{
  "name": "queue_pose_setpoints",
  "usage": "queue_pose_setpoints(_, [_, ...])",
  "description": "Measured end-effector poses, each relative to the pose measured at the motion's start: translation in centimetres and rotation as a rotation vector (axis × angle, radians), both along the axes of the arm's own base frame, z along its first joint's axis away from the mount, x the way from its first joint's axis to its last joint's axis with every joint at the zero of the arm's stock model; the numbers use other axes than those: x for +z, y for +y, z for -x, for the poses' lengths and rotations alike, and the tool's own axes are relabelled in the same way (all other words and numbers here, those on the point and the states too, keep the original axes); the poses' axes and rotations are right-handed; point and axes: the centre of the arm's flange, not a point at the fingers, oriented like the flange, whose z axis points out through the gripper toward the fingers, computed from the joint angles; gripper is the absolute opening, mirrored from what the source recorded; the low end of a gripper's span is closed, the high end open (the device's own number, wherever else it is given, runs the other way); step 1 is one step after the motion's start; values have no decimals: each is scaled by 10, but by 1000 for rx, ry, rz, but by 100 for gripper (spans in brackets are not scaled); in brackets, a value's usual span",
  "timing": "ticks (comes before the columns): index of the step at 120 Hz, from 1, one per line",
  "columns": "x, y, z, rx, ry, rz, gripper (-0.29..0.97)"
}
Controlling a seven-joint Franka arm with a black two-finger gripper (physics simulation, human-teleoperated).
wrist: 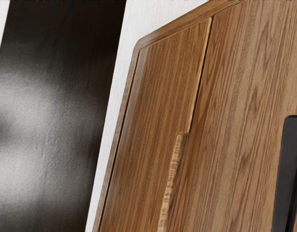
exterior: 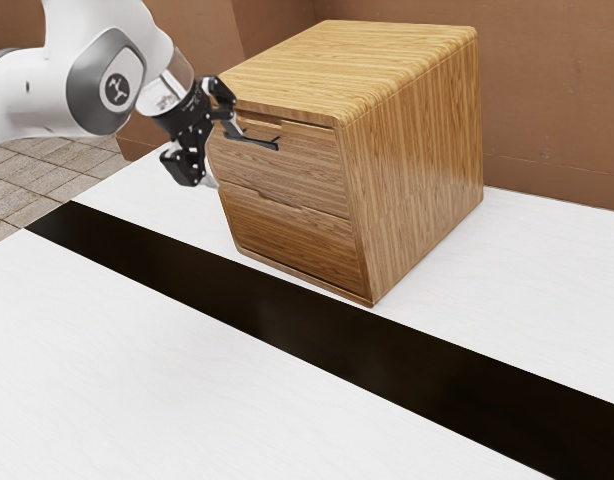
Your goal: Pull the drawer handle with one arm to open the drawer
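Note:
A bamboo-coloured cabinet (exterior: 387,150) with two drawers stands on the white table. The top drawer (exterior: 287,165) carries a black bar handle (exterior: 259,141). My black gripper (exterior: 225,112) is at the end of that handle nearer the exterior view's left, right against the drawer front. In the wrist view the handle (wrist: 289,179) is a dark bar beside the hand, on the top drawer front (wrist: 245,121). The lower drawer front (wrist: 153,145) lies beyond it. A pale wooden edge (wrist: 171,179) shows at the step between the two fronts.
A wide black stripe (exterior: 287,310) crosses the white table (exterior: 107,380) in front of the cabinet. Brown walls (exterior: 567,90) stand behind. A tiled floor (exterior: 27,180) lies past the table's edge on the exterior view's left.

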Motion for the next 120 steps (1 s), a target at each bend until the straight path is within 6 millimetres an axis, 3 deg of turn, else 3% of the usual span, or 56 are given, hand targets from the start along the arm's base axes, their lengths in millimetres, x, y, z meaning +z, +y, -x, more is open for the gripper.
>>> queue_pose_setpoints(43, [-1,7,-5,9,-24,-15,68])
queue_pose_setpoints(120, [-7,1,-24,-4,-40,-25,68])
